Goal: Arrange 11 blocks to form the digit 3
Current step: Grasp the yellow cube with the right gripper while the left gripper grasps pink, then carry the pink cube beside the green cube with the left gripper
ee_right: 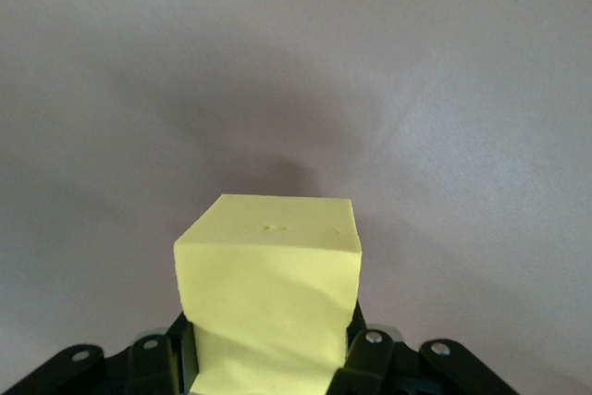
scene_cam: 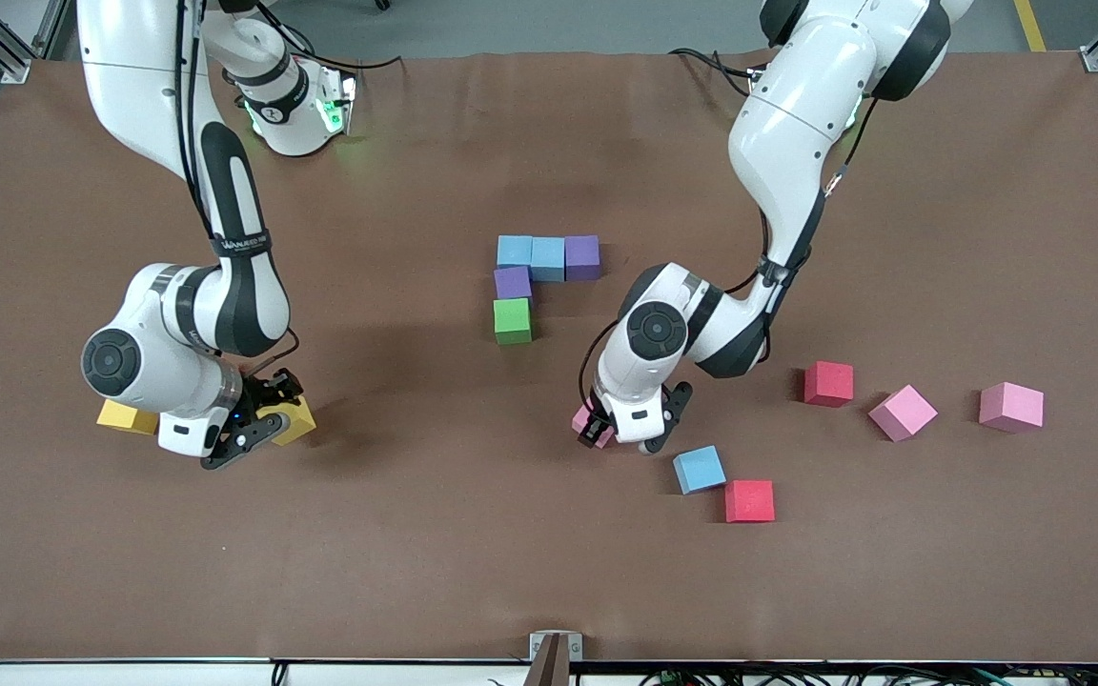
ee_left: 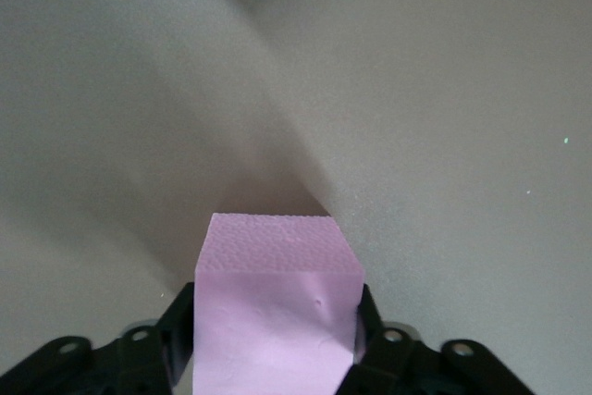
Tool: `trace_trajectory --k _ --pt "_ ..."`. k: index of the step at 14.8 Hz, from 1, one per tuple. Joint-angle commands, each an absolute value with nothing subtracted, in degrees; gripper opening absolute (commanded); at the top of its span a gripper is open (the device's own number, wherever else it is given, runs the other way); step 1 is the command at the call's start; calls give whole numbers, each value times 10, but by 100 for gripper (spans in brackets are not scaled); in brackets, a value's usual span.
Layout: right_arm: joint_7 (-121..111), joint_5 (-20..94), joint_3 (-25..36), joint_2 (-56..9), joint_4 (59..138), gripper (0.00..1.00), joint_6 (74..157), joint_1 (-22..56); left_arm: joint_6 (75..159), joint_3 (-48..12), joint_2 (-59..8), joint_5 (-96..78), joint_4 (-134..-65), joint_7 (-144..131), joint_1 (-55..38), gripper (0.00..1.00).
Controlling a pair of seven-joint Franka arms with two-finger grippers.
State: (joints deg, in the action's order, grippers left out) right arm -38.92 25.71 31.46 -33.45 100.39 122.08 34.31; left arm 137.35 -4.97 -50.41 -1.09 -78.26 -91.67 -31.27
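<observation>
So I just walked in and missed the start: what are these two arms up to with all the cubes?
They are building a figure from blocks. Five already touch mid-table: two light blue, two purple and one green. The left gripper is closing on a pink block low by the table, near a loose blue block. The right gripper is shut on a yellow block, beside another yellow block. Two red blocks and two paler pink cubes lie loose.

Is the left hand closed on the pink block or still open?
Still open, but closing: the left hand has its fingers at both sides of the pink block.
</observation>
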Motion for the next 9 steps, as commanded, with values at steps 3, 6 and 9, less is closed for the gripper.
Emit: trace_trajectory --k 3,6,9 --pt "-345 255 311 -330 981 17 1180 357 1315 -41 -469 -18 -797 -1020 -335 9" --pt "-345 255 311 -329 981 17 1180 359 1321 -42 -417 -18 -859 -1158 -347 8" --pt "-344 256 311 -328 981 19 1179 362 1371 -42 -362 -12 -955 -1264 -374 8"
